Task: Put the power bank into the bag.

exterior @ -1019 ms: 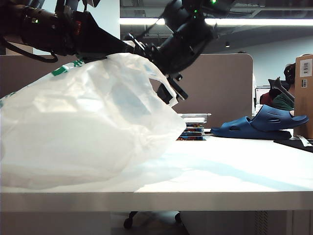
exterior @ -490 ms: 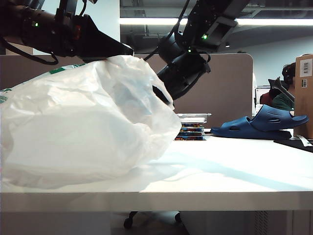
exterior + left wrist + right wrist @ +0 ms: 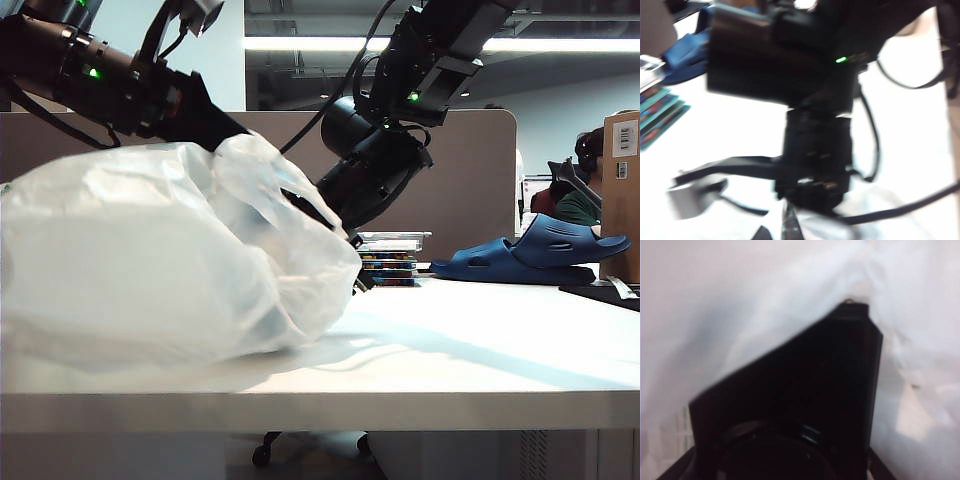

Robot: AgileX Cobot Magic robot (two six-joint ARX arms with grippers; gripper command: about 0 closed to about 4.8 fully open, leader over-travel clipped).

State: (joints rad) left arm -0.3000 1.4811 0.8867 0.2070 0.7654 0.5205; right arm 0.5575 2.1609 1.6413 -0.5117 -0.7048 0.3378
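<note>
The insertion step is in hand. The right end effector [image 3: 352, 243] reaches down at a slant into the mouth of the bag [image 3: 150, 270], which lies slumped on the counter [image 3: 470, 340]. In the right wrist view the power bank [image 3: 805, 400] fills the frame as a flat black slab, carried between the jaws and surrounded by white plastic, so it sits at or just inside the opening. The left end effector [image 3: 222, 135] is pressed together on the bag's upper edge, holding the mouth up. A blue clog [image 3: 545, 250] and a stack of discs [image 3: 390, 262] sit farther back, clear of the work. The next move likely calls for pushing the slab deeper, then spreading the right jaws to drop it while the left keeps the mouth lifted.
</note>
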